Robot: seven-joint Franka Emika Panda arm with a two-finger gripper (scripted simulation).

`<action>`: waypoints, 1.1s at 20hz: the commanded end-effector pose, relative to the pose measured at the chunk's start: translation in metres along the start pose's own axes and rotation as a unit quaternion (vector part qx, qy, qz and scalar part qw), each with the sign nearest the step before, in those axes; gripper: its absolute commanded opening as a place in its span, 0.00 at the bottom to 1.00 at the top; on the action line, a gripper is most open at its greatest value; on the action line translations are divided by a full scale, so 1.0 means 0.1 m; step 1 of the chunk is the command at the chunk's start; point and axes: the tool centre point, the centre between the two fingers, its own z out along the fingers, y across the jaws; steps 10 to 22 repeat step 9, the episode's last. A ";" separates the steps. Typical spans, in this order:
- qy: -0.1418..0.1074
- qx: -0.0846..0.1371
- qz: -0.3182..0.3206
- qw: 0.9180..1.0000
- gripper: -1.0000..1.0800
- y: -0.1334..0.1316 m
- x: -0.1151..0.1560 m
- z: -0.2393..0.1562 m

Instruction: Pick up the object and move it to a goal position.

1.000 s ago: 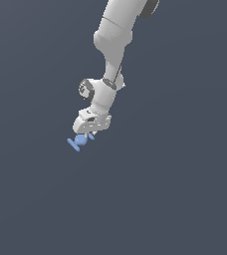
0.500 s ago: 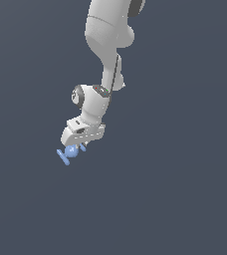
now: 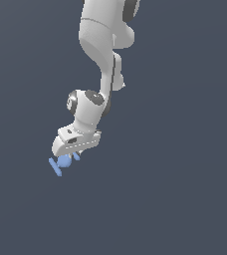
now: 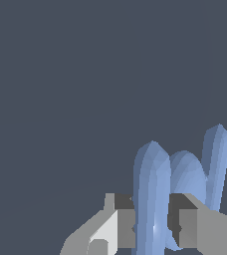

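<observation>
The object (image 3: 61, 163) is a tiny light-blue spool, a round blob between two thin flat bars. It hangs just under my gripper (image 3: 68, 155) in the exterior view, left of centre. My gripper is shut on it. In the wrist view my gripper (image 4: 153, 224) has its grey fingers (image 4: 124, 221) on either side of one end bar of the object (image 4: 153, 184). The blob and the other bar stick out to one side. No goal marker shows in either view.
The white arm (image 3: 103, 55) reaches down from the top of the exterior view. Around it is only a plain dark grey-blue ground (image 3: 185, 189), with no edges or other objects in view.
The arm has swung toward the exterior view's left and a little lower, carrying the object with it. The grip has stayed the same.
</observation>
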 end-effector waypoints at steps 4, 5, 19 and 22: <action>0.000 0.001 0.000 1.000 0.00 0.11 0.08 0.04; 0.000 0.001 0.000 1.000 0.00 0.13 0.09 0.04; 0.000 0.001 -0.001 1.000 0.00 0.14 0.11 0.05; 0.000 0.001 -0.001 1.000 0.00 0.14 0.11 0.05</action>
